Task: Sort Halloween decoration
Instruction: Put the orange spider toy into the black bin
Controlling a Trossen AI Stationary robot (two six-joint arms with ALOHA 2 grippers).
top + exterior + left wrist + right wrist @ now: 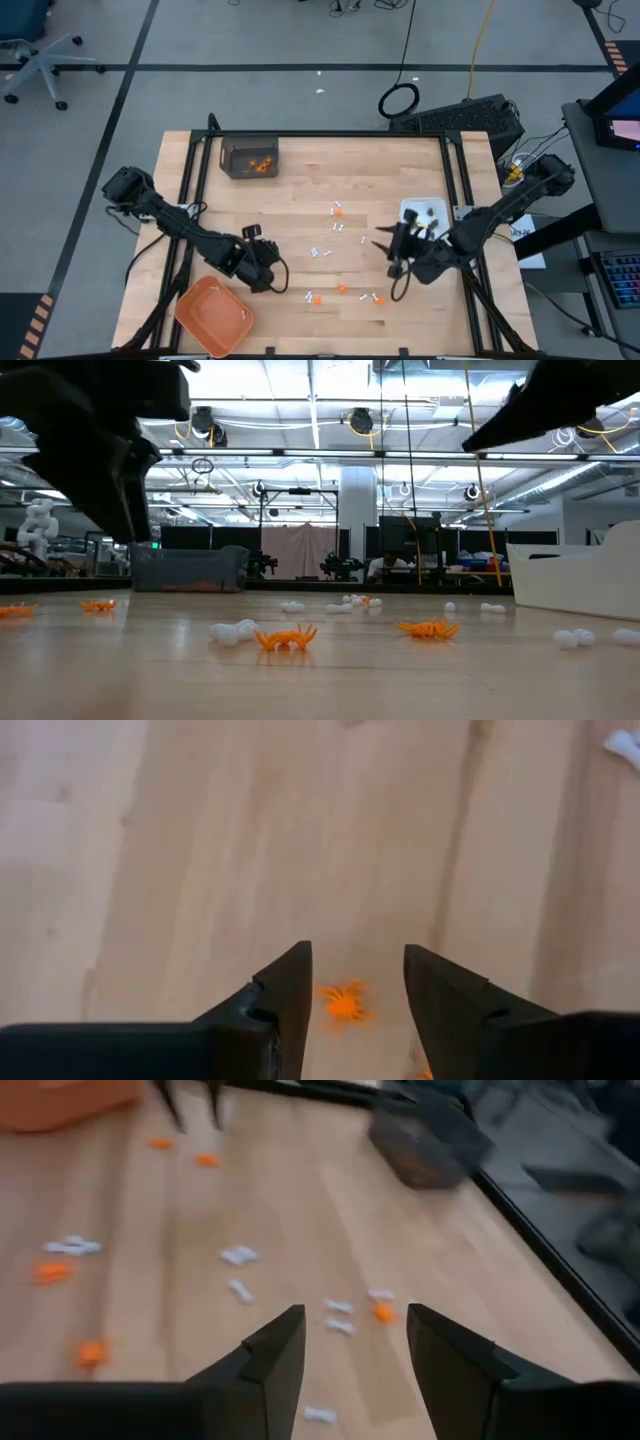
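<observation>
Left to right, we are viewing a wooden worktop [300,200]. An orange tray [213,313] is sitting at its near-left corner and a dark bin [249,157] at its far-left corner. The left gripper [283,283] is hanging near the near edge, its jaws parted and empty around an orange bit [343,1003]. Small white sticks [322,251] and further orange bits are lying mid-worktop. The right gripper [381,248] is hovering beside the white dish [410,210] at the right edge, its jaws parted and empty.

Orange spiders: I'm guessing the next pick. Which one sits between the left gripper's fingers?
The orange spider lying on bare wood, framed by the open left gripper; other orange pieces lie outside.
</observation>
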